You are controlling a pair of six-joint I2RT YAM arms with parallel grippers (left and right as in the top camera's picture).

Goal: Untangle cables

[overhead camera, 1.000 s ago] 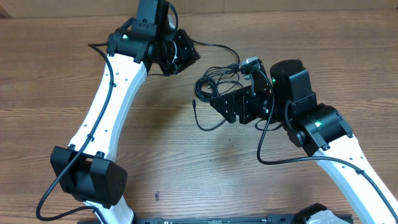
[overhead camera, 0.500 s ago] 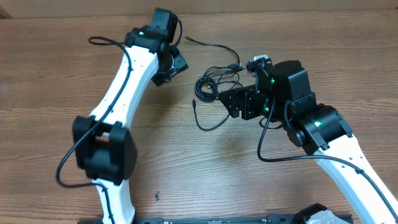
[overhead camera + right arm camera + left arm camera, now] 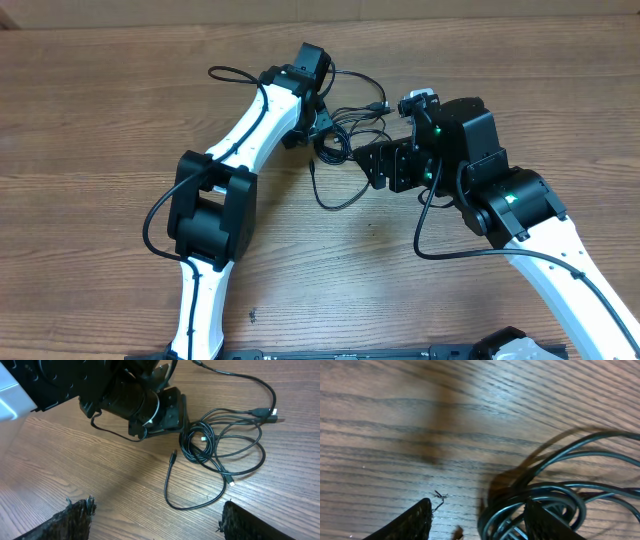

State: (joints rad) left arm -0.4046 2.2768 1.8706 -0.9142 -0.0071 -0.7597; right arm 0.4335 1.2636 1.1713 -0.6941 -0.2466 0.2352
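Your left gripper [image 3: 317, 118] has just come down from above the desk and now sits right on the cables [image 3: 192, 452], which lie near the far edge, about midway along it. Its jaws, close to pressed together a second ago, are now spread. In the left wrist view one finger [image 3: 547, 522] stands inside the coiled loops and the other [image 3: 412, 522] is on bare wood beside them, so nothing is pinched. The strand it had stretched toward the far edge now lies slack, so you have probably let that end go and come back for a fresh hold on the knot. Your right gripper [image 3: 372, 165] has hardly moved. It waits just beside the tangle on the near-right side, its jaws spread a little wider than before and empty. You have two arms and two grippers, but only one tangle. At least four plug ends poke out of it, among them one silvery USB-like plug [image 3: 266, 413]. That suggests two cords or more, though the knot hides the exact number.
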